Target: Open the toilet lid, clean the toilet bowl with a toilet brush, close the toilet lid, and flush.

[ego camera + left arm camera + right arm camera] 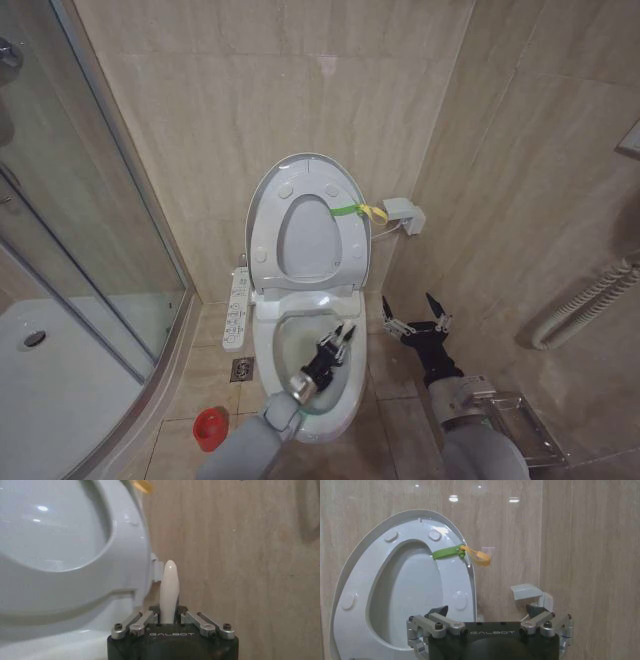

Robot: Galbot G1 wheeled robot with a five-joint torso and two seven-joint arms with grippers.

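Red plastic marks the one brush holder (210,428) on the floor, left of the toilet. My left gripper (343,340) hangs over the single toilet bowl (345,415), its jaws pinching the white handle of the one toilet brush (168,590); the bristle end is hidden, probably down in the basin. I'd keep the scrub strokes low and inside the rim. One toilet lid (303,232) stands raised against the wall. My right gripper (415,318) waits beside the bowl, jaws spread, holding nothing.
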